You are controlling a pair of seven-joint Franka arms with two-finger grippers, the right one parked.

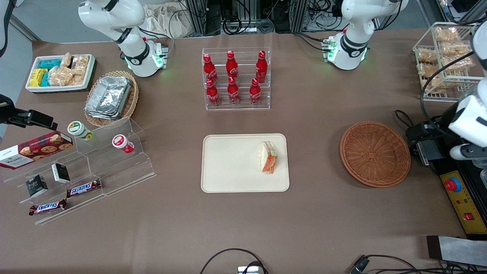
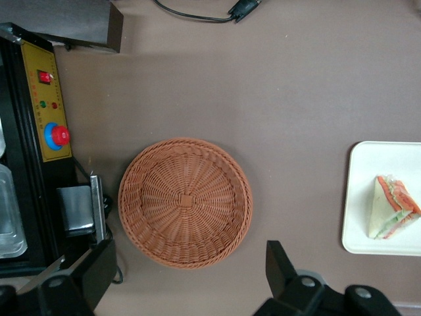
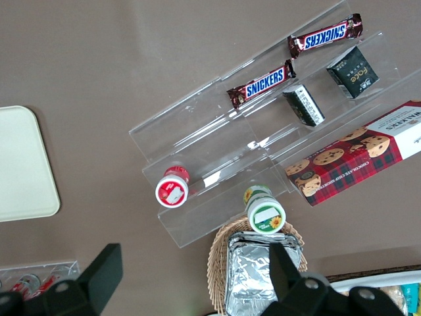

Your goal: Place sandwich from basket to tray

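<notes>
One sandwich (image 1: 268, 157) lies on the tray (image 1: 228, 167), at the end nearer the working arm's side of the table, just inside the rim. It is a triangular wedge whose long axis runs toward and away from the front camera; its orange-red and green cut edge shows from above, and the wedge narrows to a tip at the end farther from that camera. There is one tray and one round reddish-brown basket, which holds nothing and sits well apart from the tray. The gripper (image 2: 184, 276) hangs above the table next to the basket, its two fingers (image 2: 279, 266) spread wide with nothing between them (the wrist view looks straight down on the basket and catches the sandwich (image 2: 393, 207) at the tray's end (image 2: 365, 197)). Six red cola bottles (image 1: 233, 78) stand in a clear rack, three in each of two rows, farther from the front camera than the tray. Two Snickers bars (image 1: 83, 187) lie on the clear stepped stand toward the parked arm's end
</notes>
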